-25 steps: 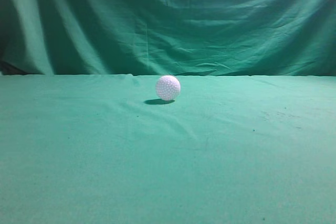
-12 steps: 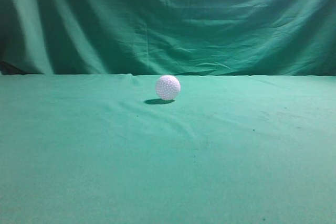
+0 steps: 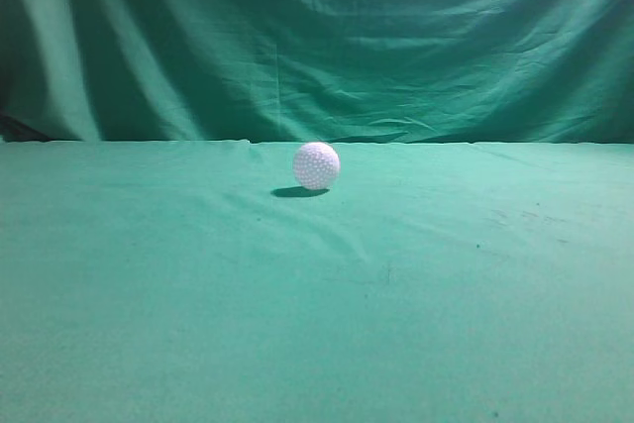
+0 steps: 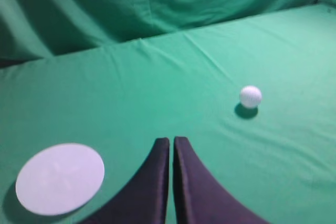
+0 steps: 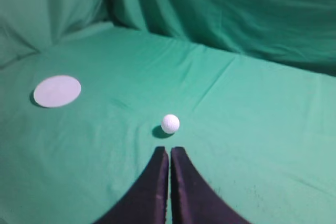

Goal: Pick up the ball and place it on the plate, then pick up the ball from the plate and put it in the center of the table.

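The white dimpled ball [image 3: 316,165] rests on the light green table [image 3: 317,304], apart from both grippers. It also shows in the left wrist view [image 4: 250,96] and in the right wrist view [image 5: 170,123]. The round white plate [image 4: 60,178] lies flat on the cloth and is empty; it shows far left in the right wrist view [image 5: 57,91]. My left gripper [image 4: 171,141] is shut and empty, with the plate to its lower left and the ball to its upper right. My right gripper [image 5: 169,150] is shut and empty, well short of the ball. Neither gripper shows in the exterior view.
A darker folded green backdrop curtain [image 3: 317,37] hangs behind the table's far edge. The plate is out of the exterior view.
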